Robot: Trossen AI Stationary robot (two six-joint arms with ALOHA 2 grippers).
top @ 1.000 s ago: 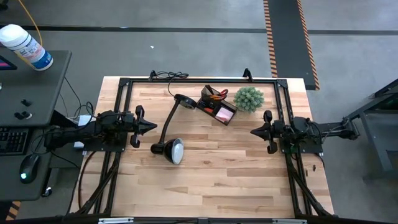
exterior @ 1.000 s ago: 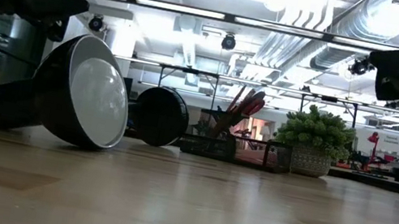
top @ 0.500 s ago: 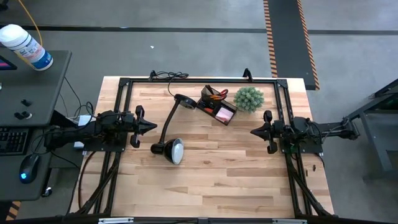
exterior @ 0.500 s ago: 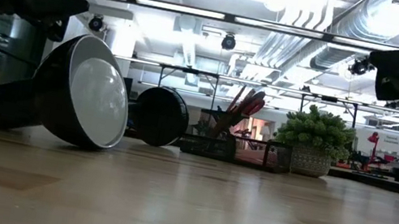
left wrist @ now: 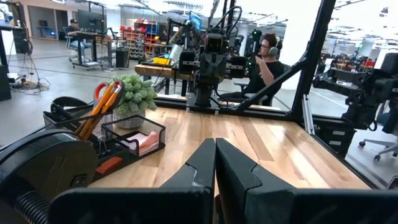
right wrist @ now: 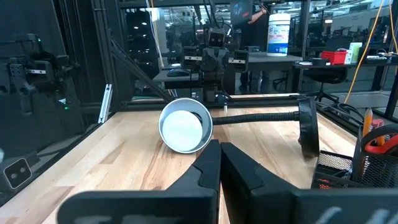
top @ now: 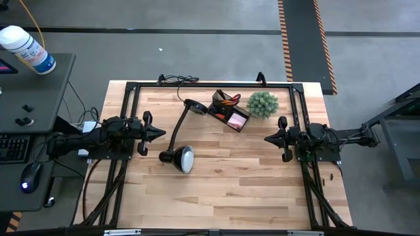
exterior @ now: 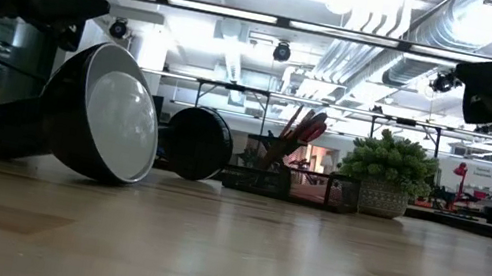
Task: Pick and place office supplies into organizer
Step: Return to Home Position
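Nothing has moved: left arm (top: 111, 134) and right arm (top: 315, 139) parked, jaws closed empty; upper-centre organizer (top: 230, 113) filled, task apparently finished.

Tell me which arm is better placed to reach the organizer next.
Right. The right pincer is nearer the organizer, bare tabletop between; the left pincer is farther, with the desk lamp lying across its path.

organizer (top: 229, 112): dark mesh caddy, upright, set diagonally near far edge of table (top: 216, 177) | taller cup: orange-handled scissors (right wrist: 379, 140), handles up, and yellow-orange pencils (left wrist: 98, 111), leaning | lower tray: pink sticky-note pad (left wrist: 145, 139), lying flat
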